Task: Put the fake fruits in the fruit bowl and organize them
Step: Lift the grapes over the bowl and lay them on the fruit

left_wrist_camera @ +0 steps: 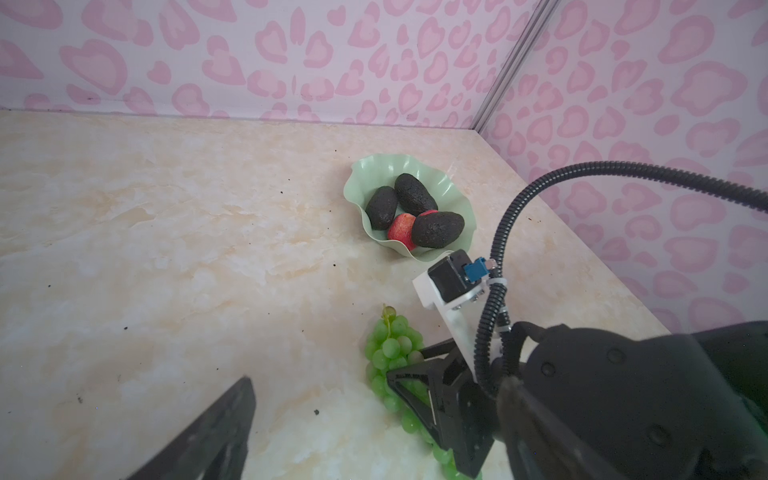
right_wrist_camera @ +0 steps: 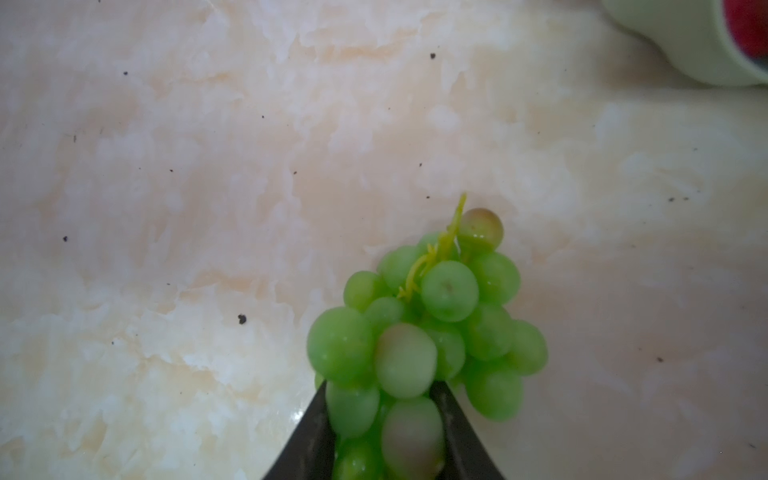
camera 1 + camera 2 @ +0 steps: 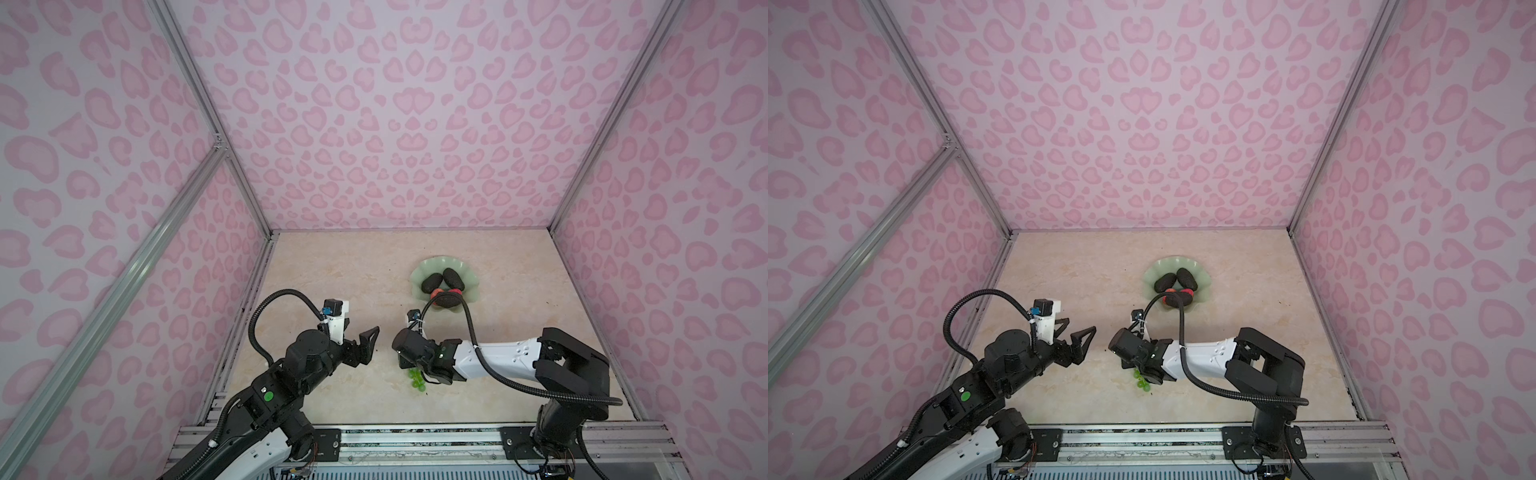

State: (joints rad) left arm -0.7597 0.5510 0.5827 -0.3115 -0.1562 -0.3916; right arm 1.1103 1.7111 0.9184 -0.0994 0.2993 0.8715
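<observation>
Pink heart-spotted walls [image 3: 415,124] close in a pale, marble-patterned tabletop [image 3: 332,291] on three sides. The right arm [image 3: 498,357] stretches low across the near part of the table toward the middle, its black ribbed cable [image 3: 471,328] looping over the near edge of the fruit bowl in both top views. The left arm [image 3: 307,361] is raised beside it, well apart from any fruit. The fruit bowl [image 1: 374,166], mint green with a wavy rim, sits right of centre toward the back of the table. The bunch of green grapes [image 1: 390,349] is outside the bowl, on the tabletop nearer the front, mostly hidden under the right wrist in both top views, with a few grapes [image 3: 417,380] showing below it. In the bowl lie three avocados [image 1: 415,194], dark and bumpy, two leaning together at the back and one across the front. Two red apples [image 1: 402,227] are wedged between them, one of them barely showing. The right gripper [image 2: 382,388] has its jaws pressed against both sides of the bunch, partway along it, with the stem end pointing away. The left gripper [image 3: 1080,325] holds nothing, its jaws spread wide above bare table. Small dark specks [image 2: 242,319] dot the surface.
</observation>
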